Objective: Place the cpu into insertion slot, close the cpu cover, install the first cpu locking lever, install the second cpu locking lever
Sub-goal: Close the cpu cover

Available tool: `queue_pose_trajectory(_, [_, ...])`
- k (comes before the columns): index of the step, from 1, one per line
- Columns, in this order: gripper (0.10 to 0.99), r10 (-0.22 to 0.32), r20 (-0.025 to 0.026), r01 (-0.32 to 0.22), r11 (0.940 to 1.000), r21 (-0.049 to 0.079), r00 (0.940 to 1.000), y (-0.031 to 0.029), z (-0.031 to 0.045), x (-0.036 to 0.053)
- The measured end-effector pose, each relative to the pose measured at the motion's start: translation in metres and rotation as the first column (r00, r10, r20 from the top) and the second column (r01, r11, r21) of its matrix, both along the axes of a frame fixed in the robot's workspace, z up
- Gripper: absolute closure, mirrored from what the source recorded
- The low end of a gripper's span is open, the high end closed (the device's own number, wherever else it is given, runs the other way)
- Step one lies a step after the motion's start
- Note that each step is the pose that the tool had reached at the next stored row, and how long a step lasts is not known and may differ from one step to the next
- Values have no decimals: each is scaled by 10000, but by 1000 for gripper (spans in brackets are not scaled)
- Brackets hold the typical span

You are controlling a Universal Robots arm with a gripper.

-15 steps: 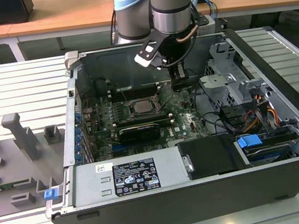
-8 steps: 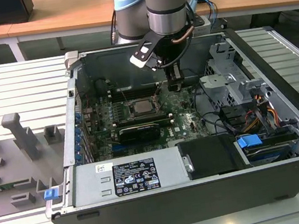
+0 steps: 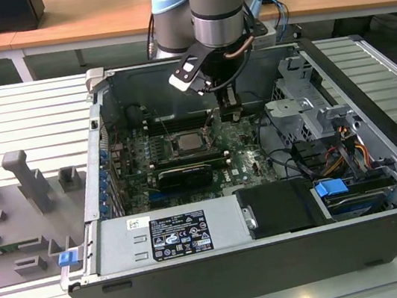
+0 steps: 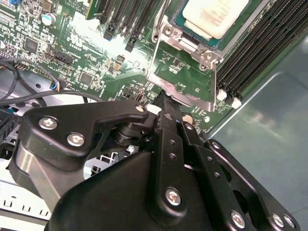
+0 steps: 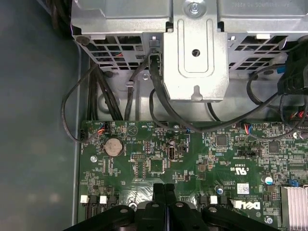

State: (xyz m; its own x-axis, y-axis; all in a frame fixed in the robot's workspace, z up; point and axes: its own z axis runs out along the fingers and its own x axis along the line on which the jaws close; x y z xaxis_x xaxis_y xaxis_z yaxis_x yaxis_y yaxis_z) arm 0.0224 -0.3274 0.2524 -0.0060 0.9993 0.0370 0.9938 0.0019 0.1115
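The cpu (image 3: 185,145) (image 4: 214,17) lies flat in the insertion slot (image 3: 165,150) on the motherboard, its silvery top showing. The cpu cover (image 4: 211,79), a thin metal frame with green board visible through its window, stands tilted up from the socket's edge. My gripper (image 3: 232,115) (image 4: 163,100) (image 5: 165,188) hangs inside the open case on the exterior view's right of the socket. It is shut with nothing between its fingers. In the second wrist view its tip is at the cover's free edge; whether it touches, I cannot tell.
A black graphics card (image 3: 184,175) lies in front of the socket, and the power supply (image 3: 170,233) fills the case front. A metal drive cage (image 3: 302,113) (image 5: 195,53) with cables stands at the exterior view's right. Memory slots (image 4: 255,48) flank the socket. Grey fixtures (image 3: 26,184) sit on the table.
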Motion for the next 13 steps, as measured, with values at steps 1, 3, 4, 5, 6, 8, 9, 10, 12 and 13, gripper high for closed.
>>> queue_pose_trajectory(1, [980, 0, 0, 0, 10000, 1, 10000, 0, -1, -7])
queue_pose_trajectory(3, [980, 0, 0, 0, 10000, 1, 10000, 0, -3, -16])
queue_pose_trajectory(4, [980, 0, 0, 0, 10000, 1, 10000, 0, -4, -21])
queue_pose_trajectory(5, [980, 0, 0, 0, 10000, 0, 10000, 0, -5, -27])
queue_pose_trajectory(6, [980, 0, 0, 0, 10000, 0, 10000, 1, -6, -30])
queue_pose_trajectory(8, [980, 0, 1, 0, 10000, 1, 10000, 2, -8, -46])
queue_pose_trajectory(9, [980, 1, 1, -1, 10000, 2, 10000, 3, -9, -59])
queue_pose_trajectory(10, [980, 1, 0, -1, 10000, 0, 10000, 5, -9, -73])
queue_pose_trajectory(12, [980, 0, 0, 0, 10000, 1, 10000, 6, -12, -101])
queue_pose_trajectory(13, [980, 0, 0, 0, 10000, 1, 10000, 7, -13, -114])
